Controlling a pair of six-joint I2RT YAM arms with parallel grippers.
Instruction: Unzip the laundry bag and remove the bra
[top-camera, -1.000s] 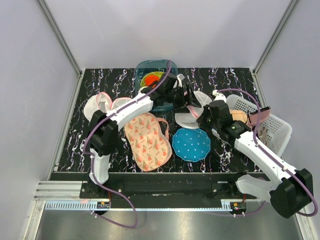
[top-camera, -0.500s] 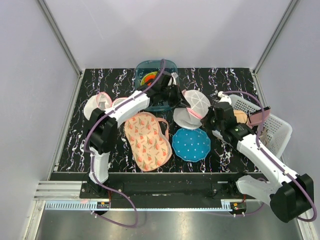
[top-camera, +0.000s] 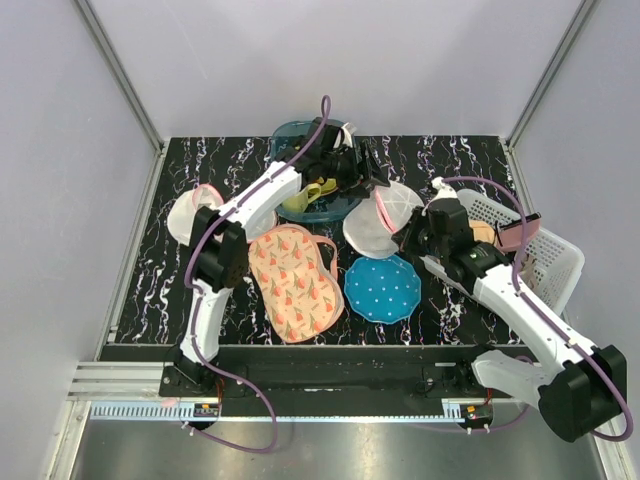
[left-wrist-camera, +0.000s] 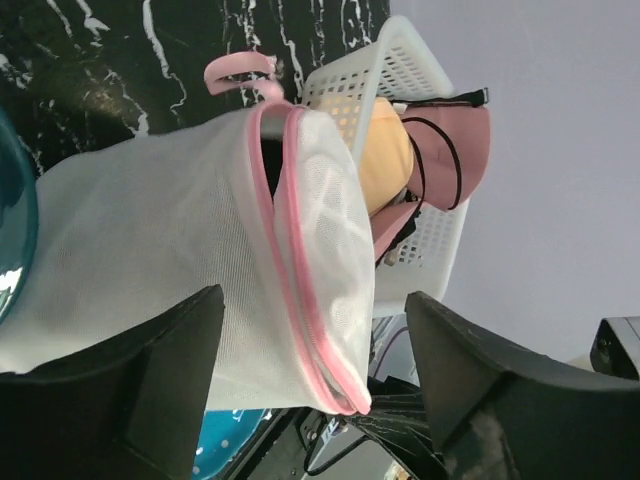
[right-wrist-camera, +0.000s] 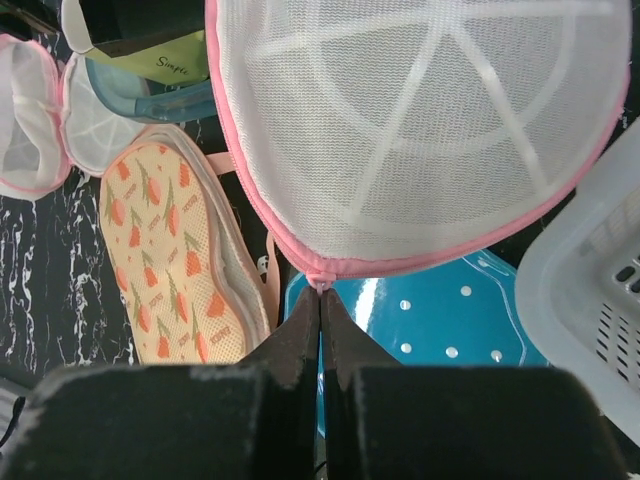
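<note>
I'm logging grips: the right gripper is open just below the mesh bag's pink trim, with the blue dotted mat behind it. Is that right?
Not quite. The right gripper is shut, not open. It pinches the pink trim at the lower edge of the laundry bag, as the right wrist view shows. The blue dotted mat is indeed behind it.

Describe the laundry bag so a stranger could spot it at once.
Find the white basket on the right of the table. Left of it, beyond the blue dotted mat, is a round white mesh bag with pink zip trim. Unlike the similar pouch at far left, it has the right end effector pinching its rim.
</note>
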